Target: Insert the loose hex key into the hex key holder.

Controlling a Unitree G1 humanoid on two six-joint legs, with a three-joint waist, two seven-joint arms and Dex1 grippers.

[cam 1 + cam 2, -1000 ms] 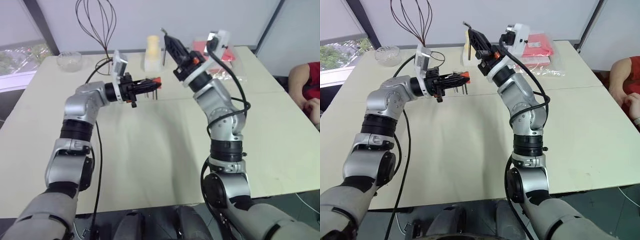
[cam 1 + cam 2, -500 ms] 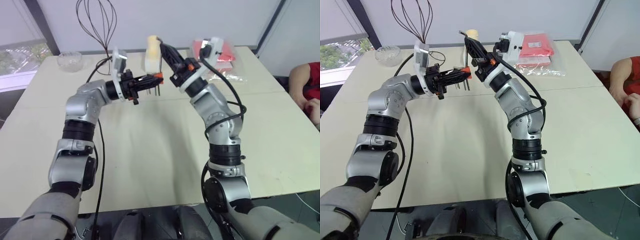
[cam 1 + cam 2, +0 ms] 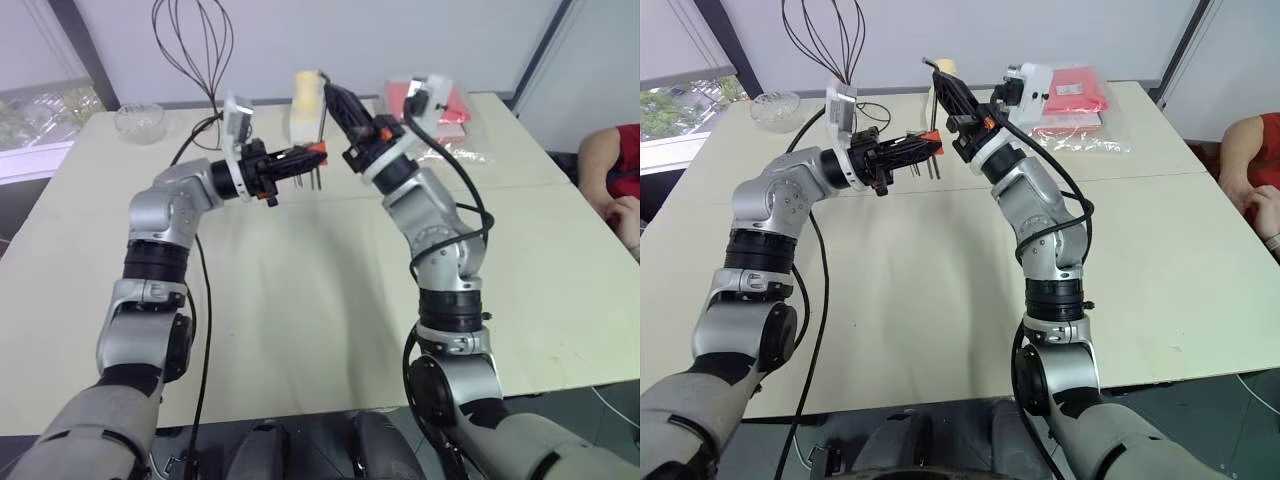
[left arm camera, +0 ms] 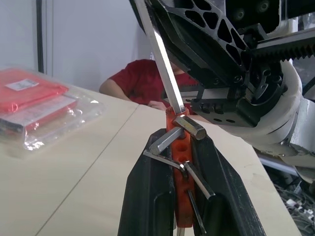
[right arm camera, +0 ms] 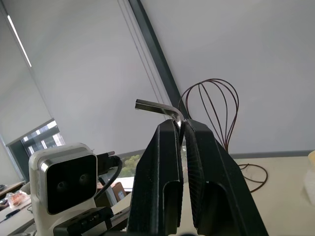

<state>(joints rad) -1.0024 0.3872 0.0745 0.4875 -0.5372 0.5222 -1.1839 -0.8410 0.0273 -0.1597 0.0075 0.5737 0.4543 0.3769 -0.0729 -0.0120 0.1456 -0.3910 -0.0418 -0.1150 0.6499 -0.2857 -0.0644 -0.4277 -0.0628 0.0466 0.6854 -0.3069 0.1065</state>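
Alignment stage: my left gripper [image 4: 179, 162] pinches the hex key holder [image 4: 178, 147] steady; my right gripper [image 5: 180, 129], at its 2 o'clock, pinches the loose hex key [image 4: 162, 59], tip meeting the holder's top for insertion.

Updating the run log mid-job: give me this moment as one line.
stage: aligning, not inserted | left gripper: shut on hex key holder, above table | right gripper: shut on loose hex key, lower end at holder's top
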